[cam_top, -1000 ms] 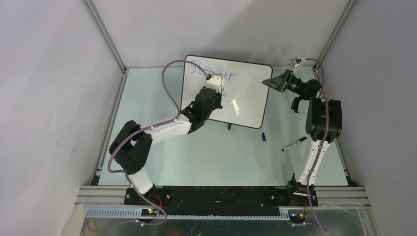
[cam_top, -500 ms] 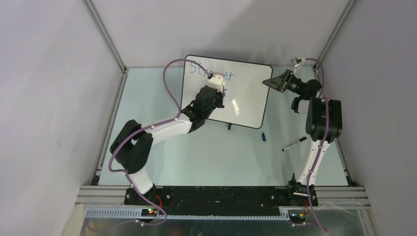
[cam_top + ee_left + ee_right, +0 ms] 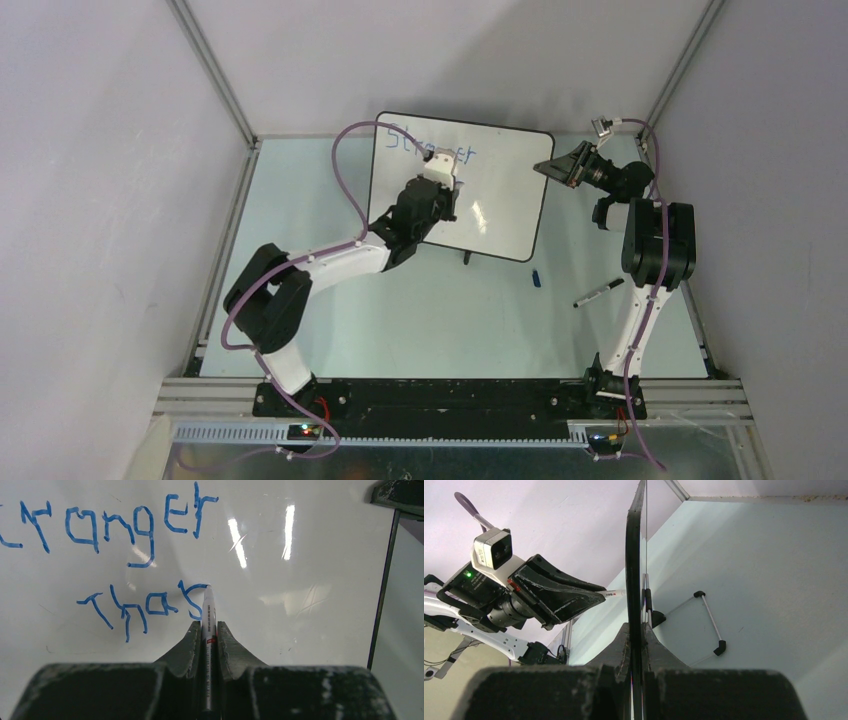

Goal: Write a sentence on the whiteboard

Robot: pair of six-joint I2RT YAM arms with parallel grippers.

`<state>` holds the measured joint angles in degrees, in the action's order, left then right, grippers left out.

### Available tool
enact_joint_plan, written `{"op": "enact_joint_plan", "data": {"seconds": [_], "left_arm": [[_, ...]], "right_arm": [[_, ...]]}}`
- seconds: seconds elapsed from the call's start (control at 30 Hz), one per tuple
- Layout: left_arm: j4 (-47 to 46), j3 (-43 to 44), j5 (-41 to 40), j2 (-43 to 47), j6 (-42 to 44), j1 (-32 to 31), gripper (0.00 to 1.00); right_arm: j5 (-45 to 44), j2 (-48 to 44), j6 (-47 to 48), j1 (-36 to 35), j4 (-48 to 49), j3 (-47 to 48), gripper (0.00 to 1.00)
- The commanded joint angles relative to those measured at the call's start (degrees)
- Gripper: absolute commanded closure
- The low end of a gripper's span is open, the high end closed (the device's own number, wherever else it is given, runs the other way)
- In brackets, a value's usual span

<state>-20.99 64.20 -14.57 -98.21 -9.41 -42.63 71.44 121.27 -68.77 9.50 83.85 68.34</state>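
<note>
Pale green tabletop [image 3: 420, 320] lies under the rig. Left gripper [image 3: 208, 628], jaws pinched tight on a marker [image 3: 209, 611], rests its tip on the whiteboard [image 3: 320, 555] at the three o'clock end of "Tha" plus a half-made letter. It is mid-word in the sentence [image 3: 150, 535], wobbly blue print below "Stranger". The next stroke likely needs light, steady pressure. Right gripper [image 3: 636, 635] is clamped on the board's edge. The board stands upright toward the table's twelve o'clock.

On the whiteboard [image 3: 310, 630], the blue sentence [image 3: 150, 540] reads "Stranger" above "Tha" plus a half-formed letter.

blue cap [image 3: 536, 278] lies near black marker [image 3: 598, 292].
</note>
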Motion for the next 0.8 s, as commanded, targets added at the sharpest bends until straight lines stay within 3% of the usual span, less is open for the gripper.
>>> {"op": "enact_joint_plan", "data": {"seconds": [0.0, 0.77], "left_arm": [[-0.58, -1.98, 0.76, 1.61, 0.41, -0.03, 1.00], [-0.08, -2.46, 1.70, 5.52, 0.64, -0.60, 1.00]], "right_arm": [[0.46, -4.47, -3.69, 0.00, 2.51, 0.63, 1.00], [0.46, -4.47, -3.66, -0.08, 2.44, 0.62, 1.00]]}}
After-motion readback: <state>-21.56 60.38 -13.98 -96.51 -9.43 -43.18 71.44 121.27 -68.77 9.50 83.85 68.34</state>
